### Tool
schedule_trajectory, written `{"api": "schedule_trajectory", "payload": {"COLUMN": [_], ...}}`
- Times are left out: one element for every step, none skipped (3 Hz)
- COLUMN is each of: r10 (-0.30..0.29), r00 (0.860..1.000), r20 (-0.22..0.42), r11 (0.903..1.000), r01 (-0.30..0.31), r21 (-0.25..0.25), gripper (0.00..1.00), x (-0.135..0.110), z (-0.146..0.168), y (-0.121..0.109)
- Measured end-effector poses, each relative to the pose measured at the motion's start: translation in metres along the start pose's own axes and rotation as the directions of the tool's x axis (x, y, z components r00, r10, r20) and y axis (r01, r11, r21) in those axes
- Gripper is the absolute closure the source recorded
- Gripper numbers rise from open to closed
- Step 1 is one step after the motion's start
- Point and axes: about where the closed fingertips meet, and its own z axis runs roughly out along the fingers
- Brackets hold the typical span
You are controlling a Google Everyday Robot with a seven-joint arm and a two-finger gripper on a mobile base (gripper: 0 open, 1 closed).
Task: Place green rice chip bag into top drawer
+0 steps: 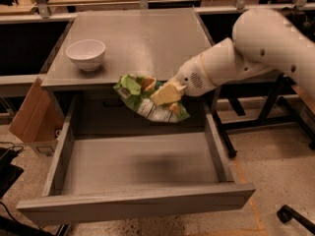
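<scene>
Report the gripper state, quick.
Gripper: shut on the green rice chip bag, above the open top drawer.

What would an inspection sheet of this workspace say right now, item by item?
Surface: grey table top, bearing one bowl on its left side.
Job's things: green rice chip bag held in the air over the back of the top drawer, which is pulled open with nothing in it.
Clutter: white bowl, upright.
Grippers: gripper shut on the bag, just in front of the table's edge.
Cables: black ones on the floor at the lower left.
Surroundings: cardboard box left of the table; speckled floor.
</scene>
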Motion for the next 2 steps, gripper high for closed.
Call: {"api": "schedule_trajectory", "payload": {"r10": [0.059,0.158], "r00": [0.996,0.977], "r20": [-0.066,-0.14], "r11": [0.998,0.987], "r01": [-0.057,-0.153], "r21": [0.028,0.05], "gripper": [1.0,0.84], "x": [0.062,0.126], "z": [0.069,0.123], "y": [-0.01,-0.011]}}
